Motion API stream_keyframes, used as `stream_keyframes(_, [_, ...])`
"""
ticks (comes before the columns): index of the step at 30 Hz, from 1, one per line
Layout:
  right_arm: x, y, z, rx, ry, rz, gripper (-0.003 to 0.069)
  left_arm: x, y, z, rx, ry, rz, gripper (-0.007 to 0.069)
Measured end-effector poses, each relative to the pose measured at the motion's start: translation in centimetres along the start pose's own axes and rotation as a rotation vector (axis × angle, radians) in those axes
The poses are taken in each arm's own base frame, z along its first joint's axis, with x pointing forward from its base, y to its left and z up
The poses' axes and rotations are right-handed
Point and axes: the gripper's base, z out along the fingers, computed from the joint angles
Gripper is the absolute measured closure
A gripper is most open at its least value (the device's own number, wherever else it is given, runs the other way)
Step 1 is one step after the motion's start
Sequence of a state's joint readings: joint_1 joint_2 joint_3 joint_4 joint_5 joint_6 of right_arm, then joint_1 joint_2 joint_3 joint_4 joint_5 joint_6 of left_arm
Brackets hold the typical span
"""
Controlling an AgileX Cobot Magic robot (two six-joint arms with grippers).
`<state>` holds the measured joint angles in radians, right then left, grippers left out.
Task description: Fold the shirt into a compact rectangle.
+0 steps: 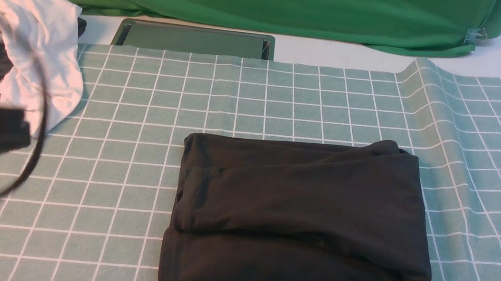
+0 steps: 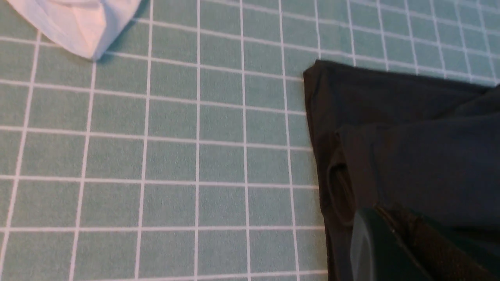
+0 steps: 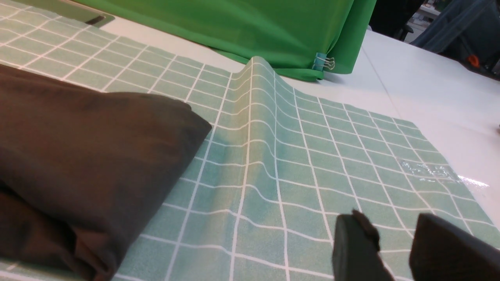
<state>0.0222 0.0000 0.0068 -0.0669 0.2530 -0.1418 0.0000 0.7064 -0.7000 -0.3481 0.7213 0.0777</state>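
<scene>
White table (image 1: 339, 53) bears checked cloth (image 1: 138, 111), tray (image 1: 193, 39).

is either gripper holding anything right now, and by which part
Nothing is held. The right gripper is open above the checked cloth, beside the folded shirt. The left gripper is shut, with no fabric visibly pinched.

Left hand (image 2: 394, 249) cut off at frame edge (dark, blurred); shirt (image 1: 299, 210) logo folded out of sight.
</scene>
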Motion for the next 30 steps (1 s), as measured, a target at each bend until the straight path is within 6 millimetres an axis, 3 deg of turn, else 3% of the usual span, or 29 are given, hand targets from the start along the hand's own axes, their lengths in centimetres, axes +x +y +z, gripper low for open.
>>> stream_keyframes(4, [0.0, 0.0, 0.0, 0.000, 0.000, 0.000, 0.0419, 3.3, -0.3, -3.5, 0.065, -0.250, -0.024, 0.0607])
stream_keyframes(10, [0.0, 0.0, 0.0, 0.000, 0.000, 0.000, 0.0419, 5.2, -0.6, -6.2, 0.118, -0.416, -0.022, 0.0607])
stream_keyframes(18, [0.0, 0.0, 0.0, 0.000, 0.000, 0.001, 0.0419, 5.3, -0.8, -6.4, 0.158, -0.423, -0.068, 0.0607])
stream_keyframes(30, [0.0, 0.0, 0.0, 0.000, 0.000, 0.003, 0.0419, 5.1, 0.3, -5.9, 0.033, -0.509, 0.023, 0.0607])
